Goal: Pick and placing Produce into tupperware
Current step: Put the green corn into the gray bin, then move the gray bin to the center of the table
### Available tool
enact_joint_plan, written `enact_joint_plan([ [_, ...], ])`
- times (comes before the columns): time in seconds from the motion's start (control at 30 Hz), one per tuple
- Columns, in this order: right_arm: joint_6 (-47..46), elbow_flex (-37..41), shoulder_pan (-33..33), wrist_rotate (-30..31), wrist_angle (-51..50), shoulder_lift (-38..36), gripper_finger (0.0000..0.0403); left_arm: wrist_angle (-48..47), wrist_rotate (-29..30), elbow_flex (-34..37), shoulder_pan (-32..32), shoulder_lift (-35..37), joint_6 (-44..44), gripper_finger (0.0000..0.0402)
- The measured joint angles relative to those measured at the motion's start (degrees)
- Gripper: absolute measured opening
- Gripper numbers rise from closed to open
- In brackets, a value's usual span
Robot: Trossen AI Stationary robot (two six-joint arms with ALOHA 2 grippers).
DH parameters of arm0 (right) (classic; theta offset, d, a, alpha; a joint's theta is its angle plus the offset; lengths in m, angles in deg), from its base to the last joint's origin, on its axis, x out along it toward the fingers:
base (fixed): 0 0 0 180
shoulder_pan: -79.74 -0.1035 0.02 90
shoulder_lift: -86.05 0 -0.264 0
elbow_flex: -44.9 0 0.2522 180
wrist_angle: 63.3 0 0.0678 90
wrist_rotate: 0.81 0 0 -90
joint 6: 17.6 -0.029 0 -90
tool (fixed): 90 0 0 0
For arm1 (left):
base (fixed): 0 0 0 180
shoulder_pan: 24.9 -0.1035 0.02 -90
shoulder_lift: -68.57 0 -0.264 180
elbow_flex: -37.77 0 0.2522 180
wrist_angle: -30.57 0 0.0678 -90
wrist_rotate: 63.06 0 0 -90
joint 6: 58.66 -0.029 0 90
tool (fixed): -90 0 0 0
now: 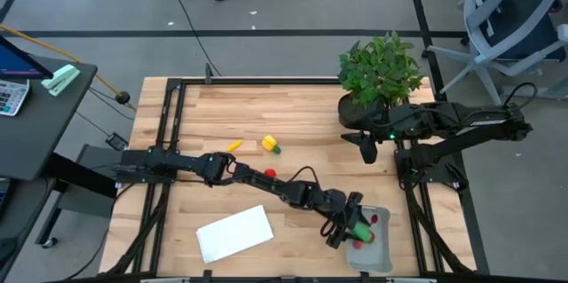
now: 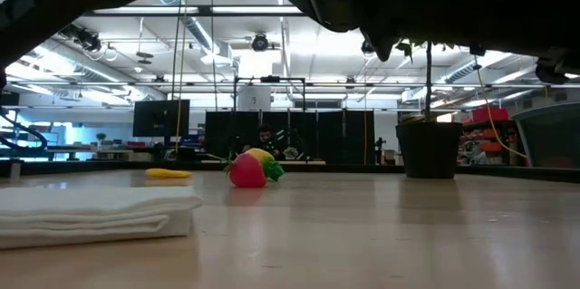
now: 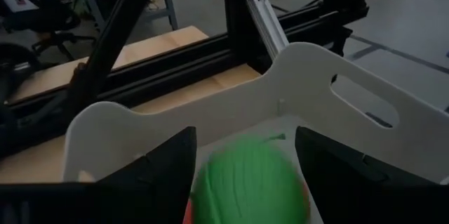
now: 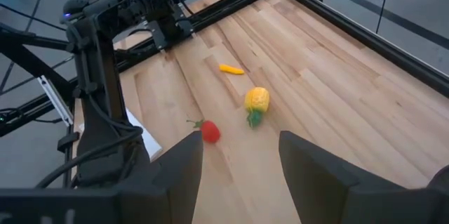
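The pale tupperware sits near the table's near right corner; its wall fills the left wrist view. My left gripper reaches over it, part open around the green oval, letting it go. Small red pieces lie inside the container. A red strawberry piece, a yellow piece with a green tip and a thin yellow piece rest on the table's middle. My right gripper hangs open by the plant pot, touching nothing. My left gripper has the green oval loose between its two parted fingers, which stand on its two sides. The fingers slant down from the table's left. The oval is over the inside of the tupperware; whether it rests on the red pieces below, I cannot tell.
A flat white sheet lies near the near edge, left of the tupperware. A leafy potted plant stands at the far right corner, just beyond my right gripper. A black frame runs along the table's left and far edges.
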Motion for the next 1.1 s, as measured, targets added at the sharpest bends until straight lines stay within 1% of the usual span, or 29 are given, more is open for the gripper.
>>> enact_joint_plan([
  [0.5,0.0,0.0,0.0,0.0,0.0,0.0,0.0197,-2.2,0.1,0.0,-0.7,0.9,0.1,0.0249],
  [0.7,0.0,0.0,0.0,0.0,0.0,0.0,0.0197,-10.1,0.1,0.0,-0.8,2.9,0.1,0.0249],
  [1.1,-1.4,0.0,0.0,0.0,0.1,0.0,0.0197,-17.2,0.0,-0.1,-1.4,4.1,-1.5,0.0244],
])
